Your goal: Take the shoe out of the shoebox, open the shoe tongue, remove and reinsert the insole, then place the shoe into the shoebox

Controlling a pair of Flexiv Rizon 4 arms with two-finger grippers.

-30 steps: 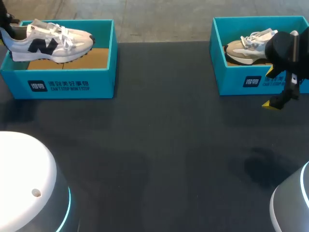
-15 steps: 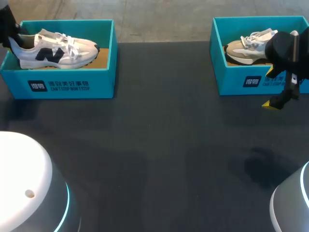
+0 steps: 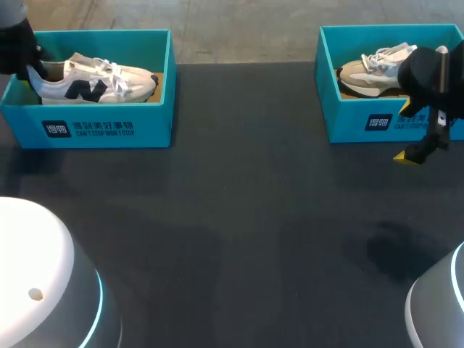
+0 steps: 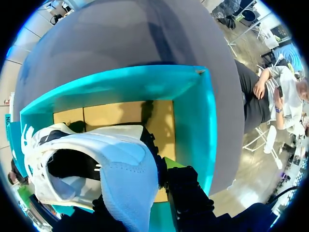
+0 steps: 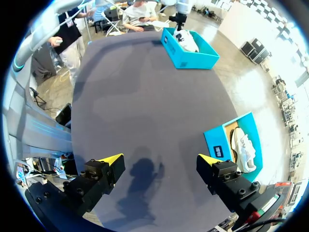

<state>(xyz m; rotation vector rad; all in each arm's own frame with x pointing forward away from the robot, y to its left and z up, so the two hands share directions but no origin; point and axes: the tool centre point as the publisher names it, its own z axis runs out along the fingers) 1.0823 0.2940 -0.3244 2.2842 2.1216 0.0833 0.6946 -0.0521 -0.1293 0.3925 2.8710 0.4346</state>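
Note:
A white shoe (image 3: 94,78) with a dark side logo hangs partly inside the teal shoebox (image 3: 109,129) at the table's far left, toe pointing right. My left gripper (image 3: 22,54) is at the box's left end, shut on the shoe's heel. In the left wrist view the heel collar of the shoe (image 4: 96,164) sits between the fingers of my left gripper (image 4: 145,193), above the shoebox's (image 4: 145,82) cardboard floor. My right gripper (image 3: 406,133) hangs open and holds nothing, in front of the other box; its yellow tips stand wide apart over bare table in the right wrist view (image 5: 158,159).
A second teal box (image 3: 377,119) at the far right holds a beige shoe (image 3: 373,69), seen beside my right gripper as box (image 5: 217,145) and shoe (image 5: 244,145). Dark table surface (image 3: 246,217) stretches between the two boxes.
My left gripper has carried the white shoe down and to the right, from above the box rim to partly inside the box. The right arm has not moved.

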